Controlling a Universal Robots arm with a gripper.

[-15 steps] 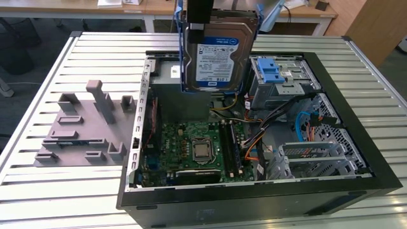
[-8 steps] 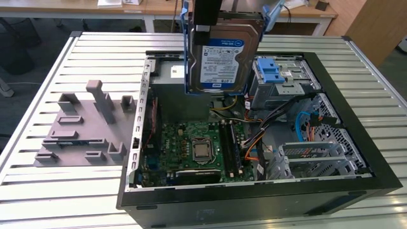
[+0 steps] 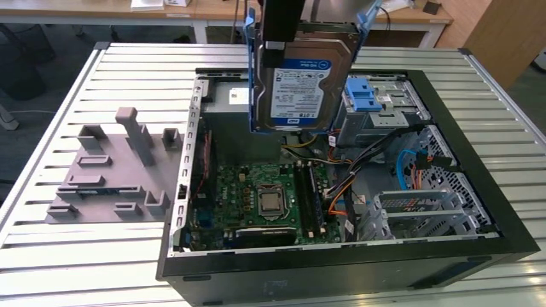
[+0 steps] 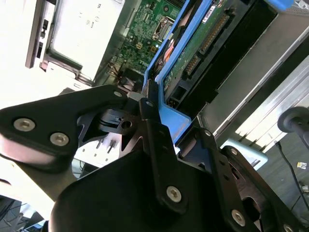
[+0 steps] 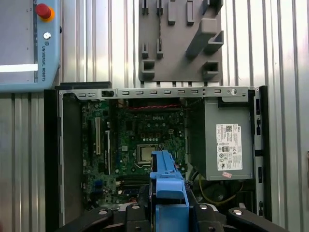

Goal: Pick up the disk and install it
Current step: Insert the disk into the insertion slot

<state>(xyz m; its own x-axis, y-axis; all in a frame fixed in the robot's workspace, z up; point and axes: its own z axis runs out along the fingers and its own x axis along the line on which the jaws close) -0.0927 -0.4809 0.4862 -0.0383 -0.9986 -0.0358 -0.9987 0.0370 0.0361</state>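
Observation:
The disk (image 3: pixel 303 89) hangs upright in the air above the open computer case (image 3: pixel 477 185), its blue-and-white label facing the exterior camera and its blue carrier (image 3: pixel 253 77) framing both sides. My gripper (image 3: pixel 282 45) is shut on the disk's upper end. The second wrist view shows black fingers (image 4: pixel 150 121) clamped on the blue carrier (image 4: pixel 169 113), with the computer's green motherboard beyond. In the first wrist view the carrier's edge (image 5: pixel 166 188) sits between the gripper's arms (image 5: pixel 166 215), over the motherboard (image 5: pixel 145 145).
Under the disk lie the grey power supply (image 5: pixel 227 140) and, to the exterior view's right, a grey drive cage with a blue latch (image 3: pixel 369 97). Cables (image 3: pixel 410 163) cross the case. A grey fixture plate (image 3: pixel 111 173) lies on the slatted table (image 3: pixel 51 256). A pendant (image 5: pixel 29 43) rests nearby.

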